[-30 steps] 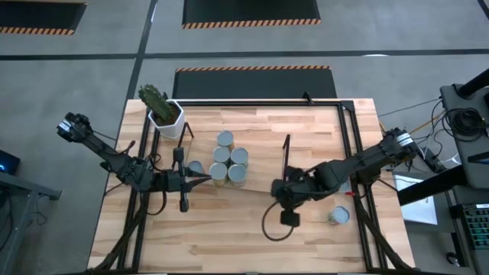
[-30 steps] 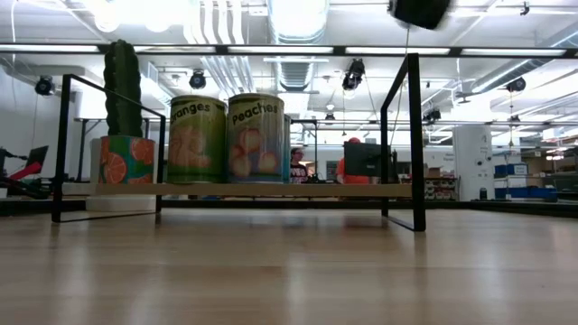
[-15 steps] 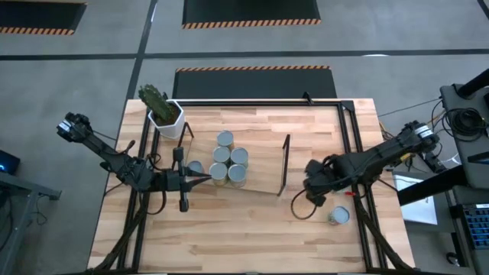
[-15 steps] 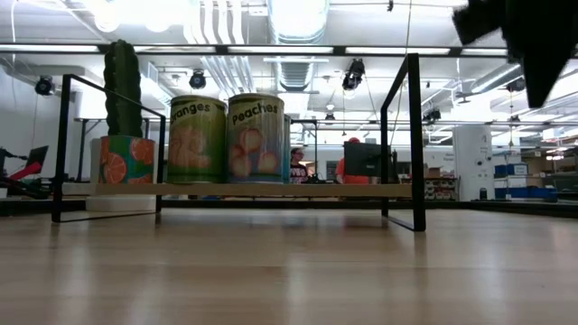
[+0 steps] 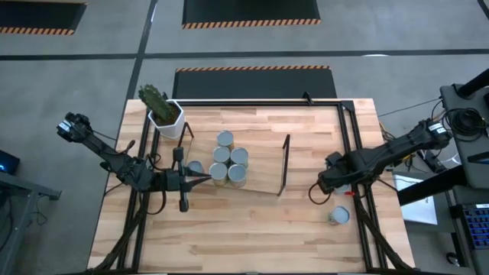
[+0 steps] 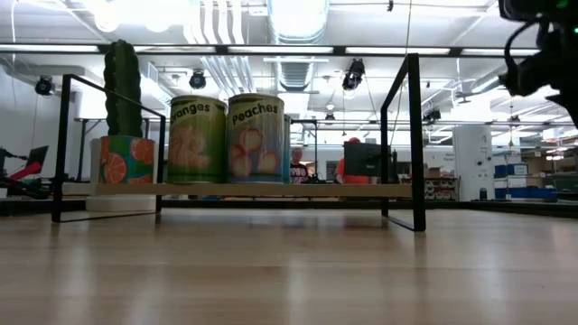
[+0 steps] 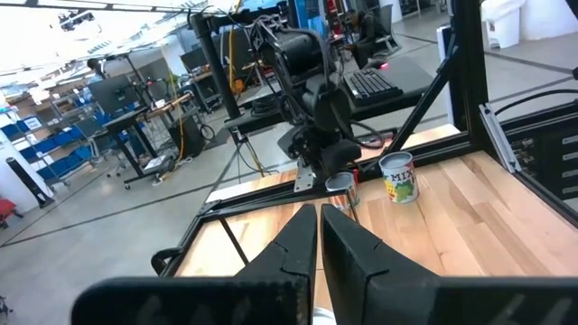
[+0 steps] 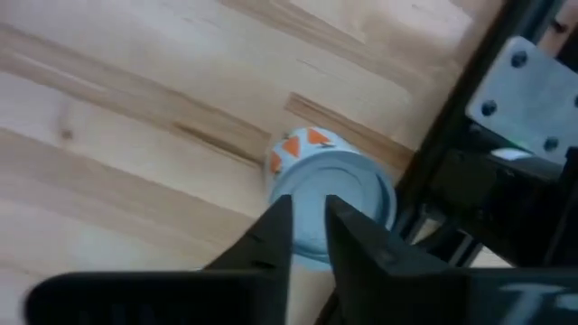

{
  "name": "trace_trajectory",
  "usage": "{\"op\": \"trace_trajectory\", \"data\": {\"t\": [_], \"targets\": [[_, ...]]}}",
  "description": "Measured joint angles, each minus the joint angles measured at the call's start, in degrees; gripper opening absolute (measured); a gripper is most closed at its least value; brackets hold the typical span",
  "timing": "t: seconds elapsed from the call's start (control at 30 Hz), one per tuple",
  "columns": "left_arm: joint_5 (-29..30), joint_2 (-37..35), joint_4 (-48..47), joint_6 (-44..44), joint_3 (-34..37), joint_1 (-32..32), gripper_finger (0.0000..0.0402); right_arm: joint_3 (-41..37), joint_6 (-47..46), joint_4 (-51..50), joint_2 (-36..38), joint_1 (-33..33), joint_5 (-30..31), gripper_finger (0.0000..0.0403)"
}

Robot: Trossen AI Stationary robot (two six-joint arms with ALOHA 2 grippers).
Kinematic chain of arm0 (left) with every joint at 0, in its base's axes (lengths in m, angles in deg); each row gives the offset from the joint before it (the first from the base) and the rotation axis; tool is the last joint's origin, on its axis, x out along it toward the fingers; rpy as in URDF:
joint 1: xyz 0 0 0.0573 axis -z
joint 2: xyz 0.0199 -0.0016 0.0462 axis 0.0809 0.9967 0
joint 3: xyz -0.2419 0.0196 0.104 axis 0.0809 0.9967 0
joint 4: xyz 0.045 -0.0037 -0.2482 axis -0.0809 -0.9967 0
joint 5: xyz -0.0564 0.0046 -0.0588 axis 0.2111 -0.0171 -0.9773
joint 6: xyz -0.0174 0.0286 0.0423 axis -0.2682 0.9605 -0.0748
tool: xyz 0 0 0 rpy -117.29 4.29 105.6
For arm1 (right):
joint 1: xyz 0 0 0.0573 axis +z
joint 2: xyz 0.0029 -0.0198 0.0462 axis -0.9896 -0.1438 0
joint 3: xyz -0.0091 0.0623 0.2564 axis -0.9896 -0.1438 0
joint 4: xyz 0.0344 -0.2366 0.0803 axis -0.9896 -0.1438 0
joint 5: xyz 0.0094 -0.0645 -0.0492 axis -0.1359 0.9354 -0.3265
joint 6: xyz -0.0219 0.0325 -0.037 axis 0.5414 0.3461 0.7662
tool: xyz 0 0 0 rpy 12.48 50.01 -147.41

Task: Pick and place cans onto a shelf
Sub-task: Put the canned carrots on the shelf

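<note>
Counter (image 5: 252,229): light wood, black-framed, both arms over it.

Shelf (image 5: 260,164): low light-wood board across the counter's middle, a thin black wire frame upright at each end. In the low view the board (image 6: 271,190) carries two cans side by side, labelled oranges (image 6: 197,140) and peaches (image 6: 256,138), with a third orange-patterned can (image 6: 126,160) near its end.

Cans on the shelf (image 5: 228,159): five shiny tops clustered close together, seen from above; one more can (image 5: 195,167) just beside the left hand's fingertips.

Loose can (image 5: 338,216): stands with a second can close behind it on the counter near its right edge, well apart from the shelf.

Right hand (image 5: 327,183): hangs above the counter between the shelf's right frame and the loose can. Its wrist view looks down on a can (image 8: 330,199) with an orange-marked label, directly beyond the fingers (image 8: 262,239) — these stand only narrowly apart, holding nothing.

Left hand (image 5: 200,178): at the shelf's left end, fingers pressed together and empty, pointing toward the cluster.

White hexagonal pot with a cactus (image 5: 164,114): far left corner.
</note>
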State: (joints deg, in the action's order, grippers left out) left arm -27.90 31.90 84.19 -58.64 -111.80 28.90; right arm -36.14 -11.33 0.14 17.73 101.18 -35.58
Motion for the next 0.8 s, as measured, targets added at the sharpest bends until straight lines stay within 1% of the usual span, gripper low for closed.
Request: {"op": "trace_trajectory", "data": {"t": [0.13, 0.37, 0.5, 0.6, 0.8], "targets": [[0.0, 0.0, 0.0, 0.0, 0.0, 0.0, 0.0, -1.1, -0.3, -0.3, -1.1, 0.0, -0.3, 0.0131], [0.0, 0.0, -0.2, 0.4, 0.0, 0.0, 0.0, -1.4, -0.9, -0.4, -2.1, 0.0, -0.3, 0.0276], [0.0, 0.0, -0.2, 0.4, 0.0, 0.0, 0.0, -2.8, -2.1, -0.4, -2.1, 0.0, -0.2, 0.0339], [0.0, 0.0, -0.2, 0.4, 0.0, 0.0, 0.0, -2.8, -2.4, -0.4, -2.5, 0.0, -0.1, 0.0365], [0.0, 0.0, -0.1, 0.5, 0.0, 0.0, 0.0, -2.8, -2.7, -0.4, -2.5, 0.0, -0.1, 0.0368]]}}
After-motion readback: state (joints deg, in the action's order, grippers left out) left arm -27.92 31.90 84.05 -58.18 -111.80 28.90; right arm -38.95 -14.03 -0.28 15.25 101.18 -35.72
